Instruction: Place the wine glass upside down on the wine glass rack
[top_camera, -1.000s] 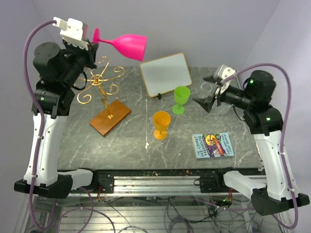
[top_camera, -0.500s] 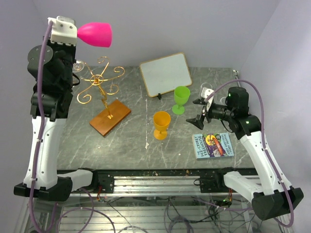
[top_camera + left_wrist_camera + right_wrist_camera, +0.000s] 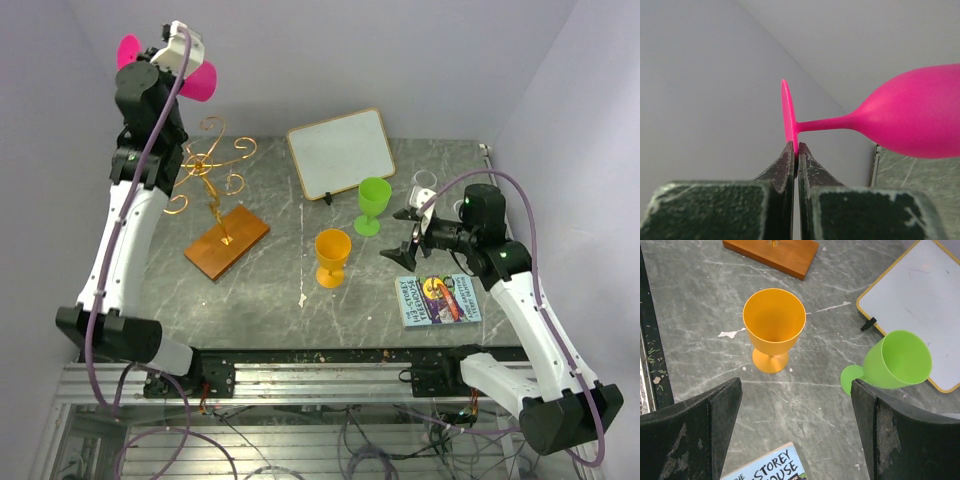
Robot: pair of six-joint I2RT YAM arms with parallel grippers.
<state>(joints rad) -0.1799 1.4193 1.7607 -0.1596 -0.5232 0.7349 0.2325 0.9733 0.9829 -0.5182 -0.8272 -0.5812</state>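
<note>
Left gripper: both fingers are pressed together on the rim of the foot of the pink wine glass. That is the only contact with the glass.

Glass orientation: long axis runs close to level, not upright and not inverted. In the top view the foot is to the left and the bowl to the right and slightly lower, with the arm hiding the stem. In the left wrist view the foot disc is edge-on, and the stem runs sideways from it to the bowl.

Glass position: held high in the air at the back left, against the wall. It is above and left of the curled gold arms of the rack and clear of them. The rack stands on its brown wooden base on the table.

Right gripper: jaws spread wide, nothing between them, hanging over the table near the book.

Counts:
- 3 coloured stemmed glasses: 1 pink (held), 1 orange glass and 1 green glass, the last two standing upright and apart
- 1 rack
- 1 whiteboard
- 1 book
</note>
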